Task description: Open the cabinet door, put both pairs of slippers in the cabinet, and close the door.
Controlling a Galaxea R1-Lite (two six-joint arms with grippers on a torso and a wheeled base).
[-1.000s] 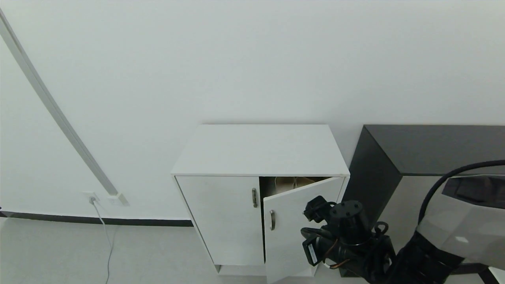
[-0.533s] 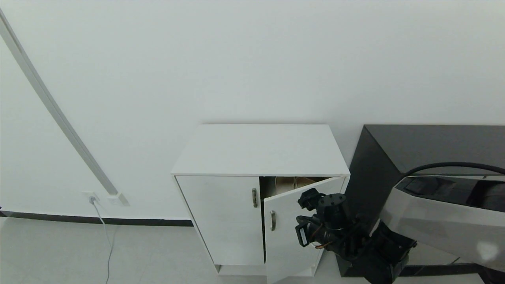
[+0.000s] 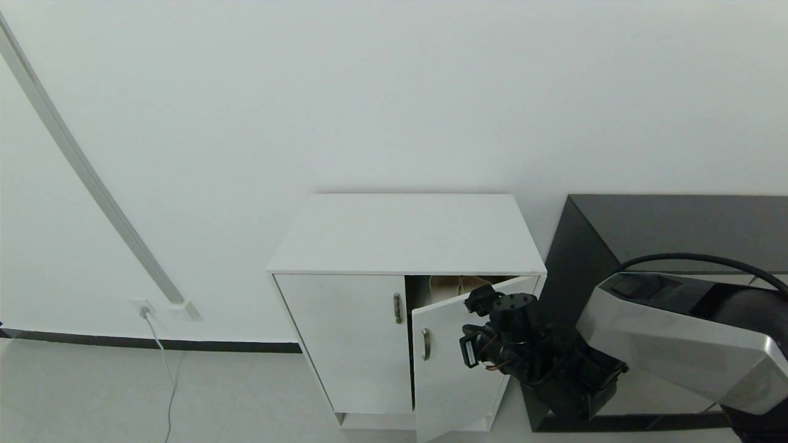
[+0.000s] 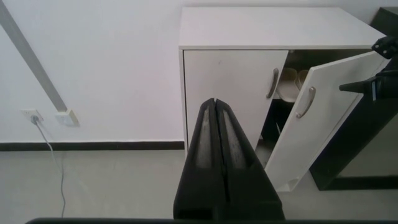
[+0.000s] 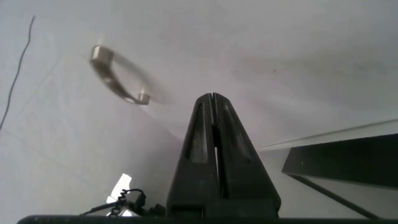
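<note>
The white cabinet (image 3: 406, 234) stands against the wall. Its left door (image 3: 345, 338) is closed and its right door (image 3: 446, 375) hangs partly ajar. Beige slippers (image 3: 455, 285) show through the gap at the top, and the slippers (image 4: 291, 84) also appear on a shelf in the left wrist view. My right gripper (image 5: 213, 96) is shut, its tip close against the right door's outer face, a little away from the metal handle (image 5: 115, 78). The right wrist (image 3: 505, 335) sits in front of that door's upper part. My left gripper (image 4: 215, 101) is shut and holds nothing, well back from the cabinet.
A black cabinet (image 3: 615, 234) stands right beside the white one. A wall socket with a hanging cable (image 3: 143, 307) and a slanted cable duct (image 3: 80, 166) are on the left. The open floor (image 3: 123, 400) lies left of the cabinet.
My right arm has moved down and left, bringing its wrist closer to the upper part of the right door. The door's angle looks about the same.
</note>
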